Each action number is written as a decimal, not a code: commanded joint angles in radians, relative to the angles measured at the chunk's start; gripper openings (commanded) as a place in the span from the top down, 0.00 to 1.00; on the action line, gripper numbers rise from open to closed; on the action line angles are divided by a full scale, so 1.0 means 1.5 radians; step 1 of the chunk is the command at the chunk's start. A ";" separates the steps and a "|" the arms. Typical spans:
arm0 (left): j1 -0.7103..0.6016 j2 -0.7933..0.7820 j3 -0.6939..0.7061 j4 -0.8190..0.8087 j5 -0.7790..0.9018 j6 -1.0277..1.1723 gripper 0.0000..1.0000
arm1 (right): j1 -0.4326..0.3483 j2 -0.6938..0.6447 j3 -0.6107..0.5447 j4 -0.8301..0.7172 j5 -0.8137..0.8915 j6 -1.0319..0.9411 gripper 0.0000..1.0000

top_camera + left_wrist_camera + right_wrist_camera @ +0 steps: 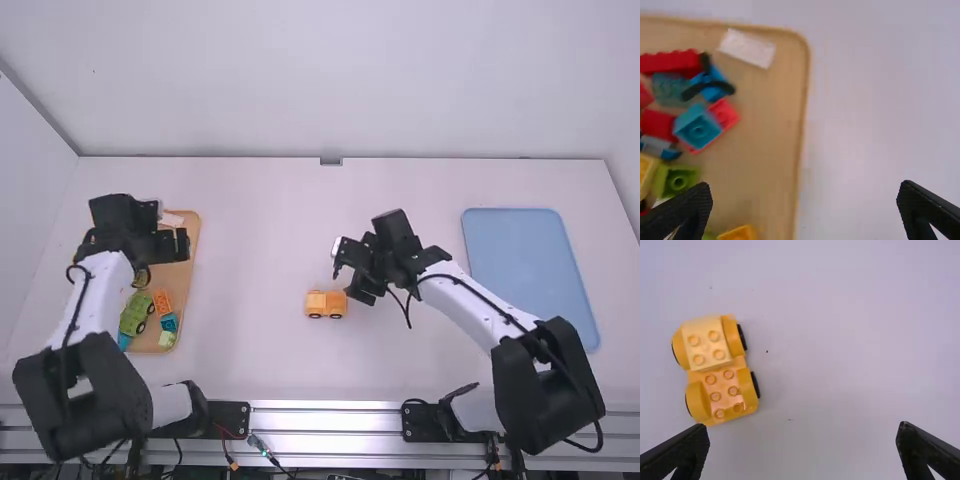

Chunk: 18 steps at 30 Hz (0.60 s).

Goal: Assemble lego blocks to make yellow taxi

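L gripper (182, 243): over far pt. of tan tray (184, 275); fingers spread, empty.
R gripper (350, 276): just beside taxi; fingers apart, empty.
Part-built taxi (326, 304): on tbl., betw. arms; yel. block (705, 342) atop one end.

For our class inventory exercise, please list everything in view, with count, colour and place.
Wheeled base: one, orange-yellow, mid-table
Black wheels: four, along the base's sides
Top block: one, pale yellow, on one end of the base
Tray: one, tan, table's left
Loose blocks: many, uncountable, mixed colours, in tray
Flat panel: one, blue, table's right
Table: one, white, beneath everything
Rail: one, silver, near edge
Arms: two, white and black, left and right
Left claw: one, black, over tray
Right claw: one, black, beside base
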 commanded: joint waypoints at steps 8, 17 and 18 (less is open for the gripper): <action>0.099 0.302 0.335 -0.233 -0.010 0.158 0.01 | -0.031 -0.020 0.013 0.014 0.023 0.007 0.01; 0.139 0.426 0.431 -0.303 -0.119 0.282 0.18 | -0.061 -0.020 0.018 0.013 0.021 0.025 0.01; 0.142 0.428 0.429 -0.301 -0.119 0.299 0.23 | -0.063 -0.020 0.018 0.014 0.021 0.026 0.01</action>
